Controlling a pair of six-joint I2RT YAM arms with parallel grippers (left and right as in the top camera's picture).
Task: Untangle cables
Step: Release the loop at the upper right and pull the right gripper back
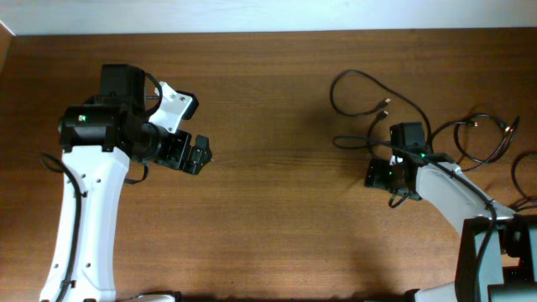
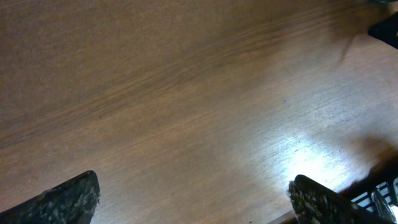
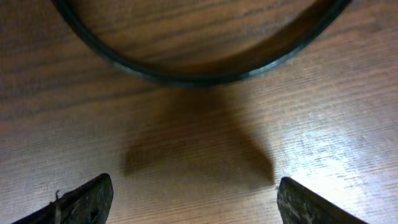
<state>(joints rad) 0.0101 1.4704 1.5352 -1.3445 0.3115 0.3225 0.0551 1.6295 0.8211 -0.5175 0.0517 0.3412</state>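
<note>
Two white-and-black robot arms reach over one brown wood-grain table [image 1: 277,226], well apart from each other.

The thin black cords with small metal-tipped plugs all lie on the table's right half, in two loose groups. One group [image 1: 369,77] loops near the far edge, with two pale plug tips [image 1: 386,103] showing. The other group [image 1: 460,139] coils further right, beside the right arm, and two plug tips show there. How many separate cords make up each group cannot be told from above.

The right gripper [image 3: 193,202] hovers low over the wood near the first group. Its two dark fingertips [image 3: 81,200] stand wide apart with nothing between them, only bare table and a shadow. One curved stretch of black cord [image 3: 199,79] lies on the table just ahead of the fingertips, arcing across the wrist view and clear of both.

The left gripper [image 2: 193,202] is on the table's left half, far from every cord. Its two speckled fingertips [image 2: 65,200] are spread to the full and grasp nothing. Only wood lies below them.
</note>
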